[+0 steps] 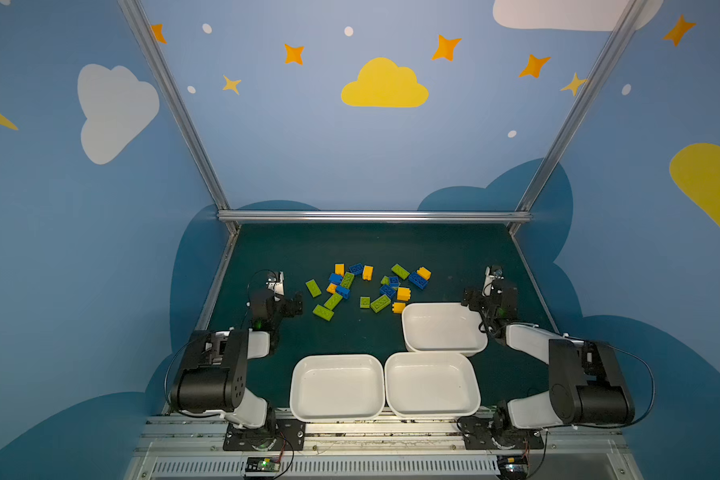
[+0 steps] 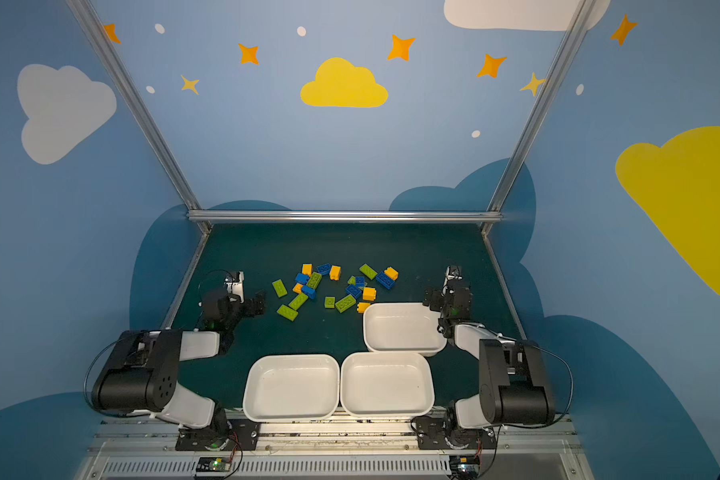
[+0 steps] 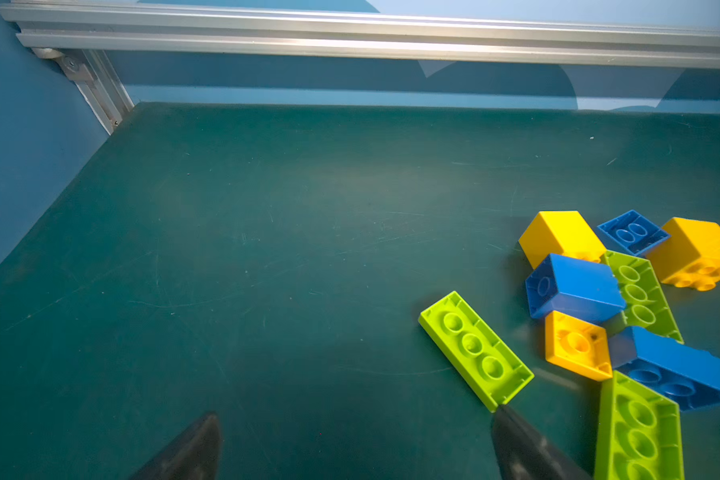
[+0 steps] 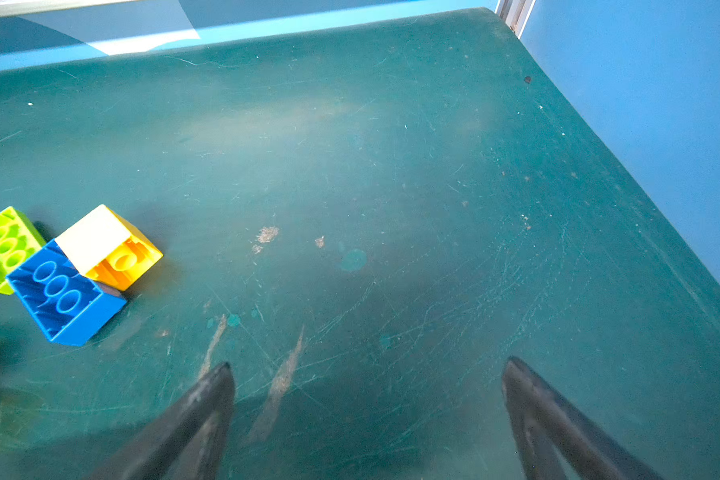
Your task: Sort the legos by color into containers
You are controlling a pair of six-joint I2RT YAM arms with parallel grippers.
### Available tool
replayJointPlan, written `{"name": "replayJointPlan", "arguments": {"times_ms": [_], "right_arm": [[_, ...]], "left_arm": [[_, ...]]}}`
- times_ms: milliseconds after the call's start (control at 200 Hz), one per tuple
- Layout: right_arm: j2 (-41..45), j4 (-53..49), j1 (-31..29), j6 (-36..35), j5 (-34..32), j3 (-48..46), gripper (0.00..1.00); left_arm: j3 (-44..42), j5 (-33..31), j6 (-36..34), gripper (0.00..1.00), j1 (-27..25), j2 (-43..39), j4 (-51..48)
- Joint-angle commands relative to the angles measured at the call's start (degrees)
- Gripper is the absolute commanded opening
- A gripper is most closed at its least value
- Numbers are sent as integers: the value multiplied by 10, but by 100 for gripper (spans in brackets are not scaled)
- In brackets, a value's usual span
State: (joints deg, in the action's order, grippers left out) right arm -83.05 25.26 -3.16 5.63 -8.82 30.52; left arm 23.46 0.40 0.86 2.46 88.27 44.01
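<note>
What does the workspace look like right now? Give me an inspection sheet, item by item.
Surface: dark green mat, with scuff marks.
Job's things: green, blue and yellow bricks scattered on the mat; three white trays, no brick in any.
Clutter: nothing seen.
Hands: left hand open, holding nothing, beside a green brick; right hand open over bare mat.
Cables: black cable loops at both arms, clear of the bricks.
Surroundings: blue walls with clouds and stars; metal frame.
</note>
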Motion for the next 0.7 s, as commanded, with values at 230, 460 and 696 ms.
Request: {"name": "replayJointPlan", "arguments": {"times_ms": [230, 460, 696], "right_arm": [[0, 6, 0, 4, -2, -6, 99], [0, 5, 1, 5, -1, -5, 99], [58, -63, 0, -1, 10, 12, 99]], "left_arm": [[4, -1, 3, 100, -2, -9, -1], [3, -1, 3, 100, -1, -10, 0], [45, 7, -2, 100, -3, -58, -107]]}}
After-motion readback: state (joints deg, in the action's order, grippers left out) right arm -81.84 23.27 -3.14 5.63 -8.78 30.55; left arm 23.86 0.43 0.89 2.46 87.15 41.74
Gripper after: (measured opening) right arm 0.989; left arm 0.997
